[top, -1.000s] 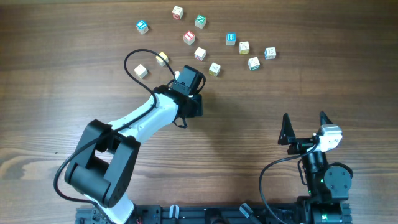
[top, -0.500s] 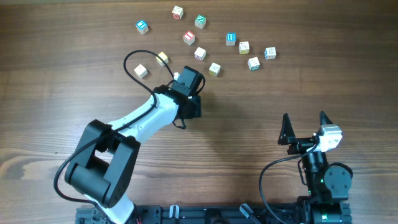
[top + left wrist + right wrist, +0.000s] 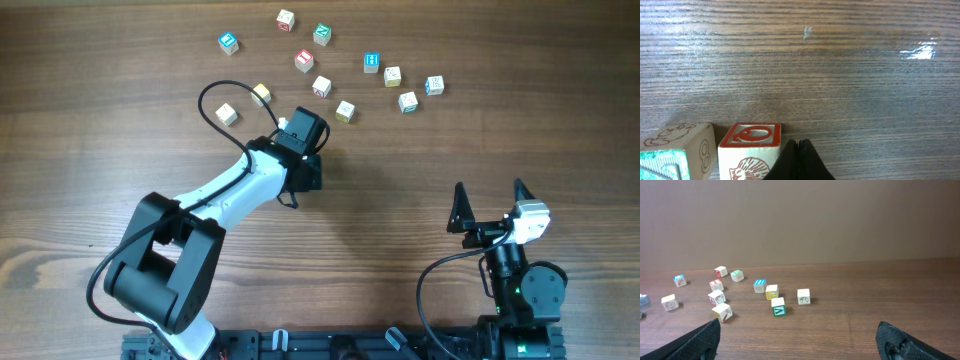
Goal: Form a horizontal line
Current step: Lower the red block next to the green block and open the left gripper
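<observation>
No straight row of cubes shows; the small wooden letter cubes lie scattered at the far side of the table. Among them are a green-faced cube (image 3: 322, 34), a blue-white cube (image 3: 434, 85) and a yellow-cream cube (image 3: 392, 76). My left gripper (image 3: 799, 150) is shut and empty, low over the table. Its tips are right beside a red-topped cube with a shell drawing (image 3: 750, 152). A cube marked 8 with a green face (image 3: 675, 155) stands just left of that. In the overhead view the left gripper (image 3: 316, 104) is near a white-red cube (image 3: 320, 87). My right gripper (image 3: 800, 335) is open and empty.
More loose cubes lie around: a blue one (image 3: 229, 42), a cream one (image 3: 227, 114), a yellow one (image 3: 261, 95) near the left arm's cable. The right gripper (image 3: 490, 195) sits at the front right, far from the cubes. Bare wood stretches ahead of the left gripper.
</observation>
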`<action>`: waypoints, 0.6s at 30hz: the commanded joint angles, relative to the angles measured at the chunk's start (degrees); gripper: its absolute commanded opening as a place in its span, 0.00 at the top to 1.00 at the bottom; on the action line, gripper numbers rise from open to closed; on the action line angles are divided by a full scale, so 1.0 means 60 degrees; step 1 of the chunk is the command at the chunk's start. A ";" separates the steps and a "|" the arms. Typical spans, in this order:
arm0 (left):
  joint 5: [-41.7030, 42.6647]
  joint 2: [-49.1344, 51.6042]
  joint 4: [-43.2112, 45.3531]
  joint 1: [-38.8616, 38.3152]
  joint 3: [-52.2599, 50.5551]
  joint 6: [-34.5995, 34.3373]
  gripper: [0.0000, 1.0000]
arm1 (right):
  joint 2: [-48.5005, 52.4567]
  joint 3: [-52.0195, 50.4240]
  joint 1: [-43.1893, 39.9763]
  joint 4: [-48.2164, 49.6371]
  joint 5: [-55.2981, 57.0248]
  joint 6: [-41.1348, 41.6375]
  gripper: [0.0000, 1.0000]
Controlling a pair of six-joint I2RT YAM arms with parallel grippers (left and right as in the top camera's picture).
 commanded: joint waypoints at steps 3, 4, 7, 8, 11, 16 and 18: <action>-0.0200 0.0120 0.0080 -0.0033 -0.0062 -0.0058 0.92 | -0.0076 -0.0007 0.0040 0.0047 -0.0124 -0.0091 0.00; -0.0200 0.0120 0.0080 -0.0033 -0.0058 -0.0058 0.94 | -0.0076 -0.0007 0.0040 0.0044 -0.0124 -0.0091 0.00; -0.0200 0.0120 0.0080 -0.0033 -0.0058 -0.0062 0.95 | -0.0076 -0.0007 0.0040 0.0047 -0.0124 -0.0095 0.00; -0.0200 0.0120 0.0080 -0.0033 -0.0058 -0.0066 0.96 | -0.0076 -0.0007 0.0040 0.0047 -0.0124 -0.0091 0.00; -0.0244 0.0120 0.0080 -0.0033 -0.0058 -0.0616 0.96 | -0.0076 -0.0007 0.0040 0.0047 -0.0124 -0.0091 0.00; -0.0353 0.0120 0.0080 -0.0033 -0.0058 -0.0823 0.96 | -0.0076 -0.0007 0.0040 0.0047 -0.0124 -0.0091 0.00; -0.0404 0.0120 0.0117 -0.0033 -0.0058 -0.0856 0.96 | -0.0076 -0.0007 0.0040 0.0047 -0.0124 -0.0087 0.00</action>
